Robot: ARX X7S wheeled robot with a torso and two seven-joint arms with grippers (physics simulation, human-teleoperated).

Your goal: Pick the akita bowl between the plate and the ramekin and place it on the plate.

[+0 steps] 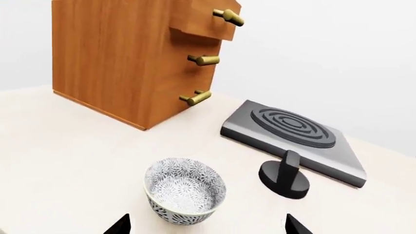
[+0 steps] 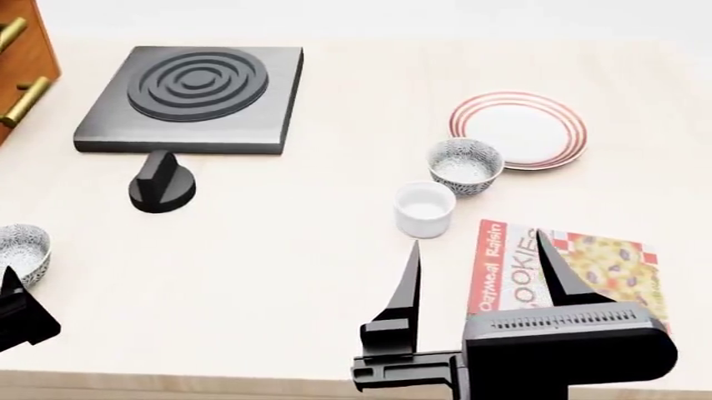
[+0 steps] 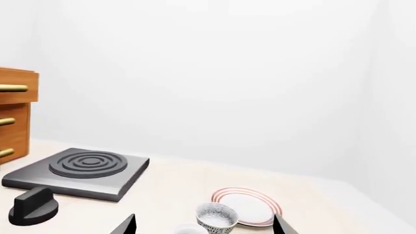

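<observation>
The akita bowl (image 2: 465,166), speckled grey and white, stands between the red-ringed plate (image 2: 518,129) and the plain white ramekin (image 2: 424,209). My right gripper (image 2: 478,250) hangs open just on the near side of the ramekin, nothing between its fingers. In the right wrist view the akita bowl (image 3: 217,218) sits ahead of the open gripper (image 3: 203,226), with the plate (image 3: 250,207) behind it and the ramekin (image 3: 188,229) at the frame's edge. A look-alike bowl (image 2: 20,252) stands at the table's left. My left gripper (image 1: 206,225) is open, close in front of that look-alike bowl (image 1: 185,190).
A black hot plate (image 2: 195,96) with its knob (image 2: 162,183) lies at the back left. A wooden drawer cabinet (image 2: 22,58) with brass handles stands at the far left. A cookie box (image 2: 568,271) lies flat under my right gripper, near the front edge.
</observation>
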